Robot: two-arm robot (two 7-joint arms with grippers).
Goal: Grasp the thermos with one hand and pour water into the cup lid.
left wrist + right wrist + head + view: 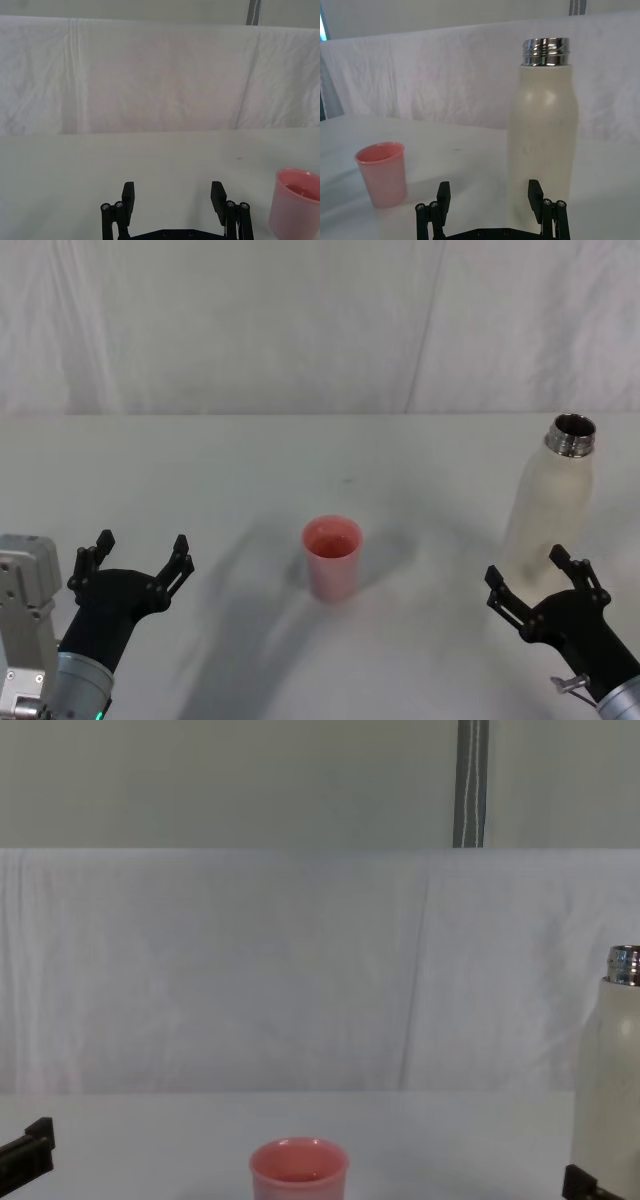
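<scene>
The thermos (552,502) stands just beyond the right gripper (541,588) (fingers spread).

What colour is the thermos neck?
Shiny silver steel on the thermos, clearest in the right wrist view.

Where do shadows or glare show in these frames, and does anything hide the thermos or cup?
Head view: soft grey shadows spread across the table left of the cup lid, and the thermos looks washed out. Right wrist view: bright highlights on the thermos's steel neck. Chest view: the thermos is cut by the right edge.
</scene>
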